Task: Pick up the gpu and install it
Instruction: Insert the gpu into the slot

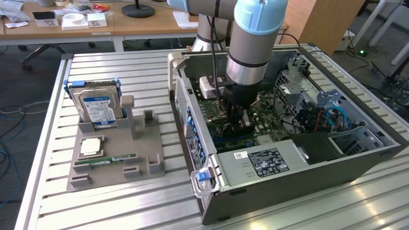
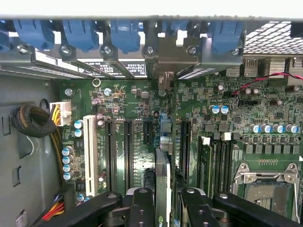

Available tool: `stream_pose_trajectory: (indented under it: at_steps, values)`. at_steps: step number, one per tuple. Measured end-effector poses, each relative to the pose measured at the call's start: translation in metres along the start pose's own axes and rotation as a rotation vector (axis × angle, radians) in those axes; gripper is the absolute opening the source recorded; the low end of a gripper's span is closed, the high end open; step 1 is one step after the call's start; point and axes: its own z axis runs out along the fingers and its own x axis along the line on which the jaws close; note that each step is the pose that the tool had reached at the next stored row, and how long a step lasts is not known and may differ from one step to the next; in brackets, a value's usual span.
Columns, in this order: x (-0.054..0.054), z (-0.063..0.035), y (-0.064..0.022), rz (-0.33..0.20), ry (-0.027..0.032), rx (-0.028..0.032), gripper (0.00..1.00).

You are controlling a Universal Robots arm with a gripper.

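Wrist view: we see the gripper [image 2: 165, 208] clamped on the gpu [image 2: 162, 177], held edge-on at the motherboard [image 2: 132, 118] slots. Installing is in hand; we judge it needs exact alignment with one slot.

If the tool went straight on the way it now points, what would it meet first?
The gpu gripped in the tool would meet the motherboard first, seemingly at the slot in line with the card's edge; the gap between them is unclear.
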Motion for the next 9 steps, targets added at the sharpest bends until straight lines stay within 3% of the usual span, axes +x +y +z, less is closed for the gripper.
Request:
stream_pose_trajectory:
  at_steps: [9]
  values:
    - [0.0001,0.0001,0.0011,0.0,0.0002,0.0002,0.26]
